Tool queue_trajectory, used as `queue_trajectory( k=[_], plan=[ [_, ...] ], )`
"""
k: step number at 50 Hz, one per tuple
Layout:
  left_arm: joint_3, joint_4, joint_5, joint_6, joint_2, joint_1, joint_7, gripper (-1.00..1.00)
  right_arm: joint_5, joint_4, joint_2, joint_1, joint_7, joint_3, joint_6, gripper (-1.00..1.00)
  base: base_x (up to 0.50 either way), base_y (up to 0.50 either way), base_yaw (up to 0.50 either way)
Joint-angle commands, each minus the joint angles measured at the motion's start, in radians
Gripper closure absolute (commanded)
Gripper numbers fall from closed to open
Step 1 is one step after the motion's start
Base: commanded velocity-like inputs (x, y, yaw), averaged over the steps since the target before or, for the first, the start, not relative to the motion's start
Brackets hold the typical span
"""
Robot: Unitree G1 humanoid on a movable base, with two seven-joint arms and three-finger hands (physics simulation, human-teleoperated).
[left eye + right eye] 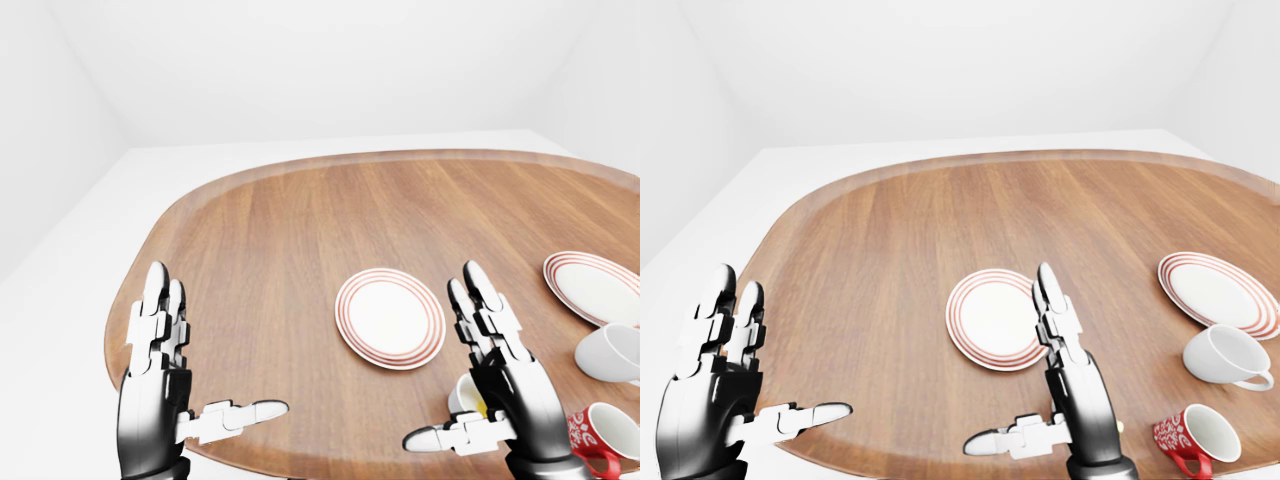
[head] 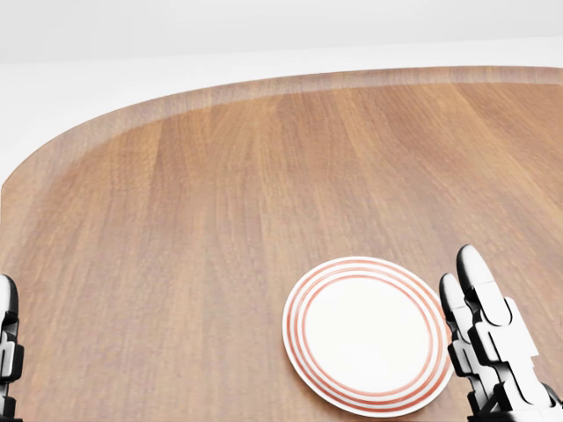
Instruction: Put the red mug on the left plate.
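Note:
The red mug (image 1: 1193, 438) with a white pattern stands upright at the bottom right of the right-eye view, mouth up. The left plate (image 1: 390, 318), white with red rings, lies near the table's middle. My right hand (image 1: 1012, 360) is open and empty, fingers upright, just right of that plate and left of the red mug, touching neither. My left hand (image 1: 215, 350) is open and empty at the table's near left edge.
A second red-ringed plate (image 1: 1218, 292) lies at the right. A white mug (image 1: 1225, 357) stands upright between it and the red mug. Another pale cup (image 1: 464, 395) shows partly behind my right hand. The wooden table (image 1: 280, 230) is oval with a raised rim.

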Motion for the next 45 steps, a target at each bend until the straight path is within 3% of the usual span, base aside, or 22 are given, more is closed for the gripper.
queue_trajectory(
  k=[1,25,45],
  plan=[
    [0.008,-0.001,-0.006,-0.003,-0.003,0.003,-0.005,-1.00,-0.020,-0.015,-0.017,-0.014,-0.019,0.022,0.027,-1.00,0.50,-0.04,0.00],
    [0.006,-0.002,-0.003,-0.005,-0.007,0.005,-0.009,-1.00,-0.013,-0.016,-0.021,-0.010,-0.023,0.018,0.024,-1.00,0.49,-0.07,0.00],
    [0.004,0.002,-0.003,-0.006,-0.004,0.004,-0.007,-1.00,-0.025,0.012,-0.018,-0.007,-0.035,0.019,-0.008,-1.00,0.49,-0.10,0.00]
  ],
)
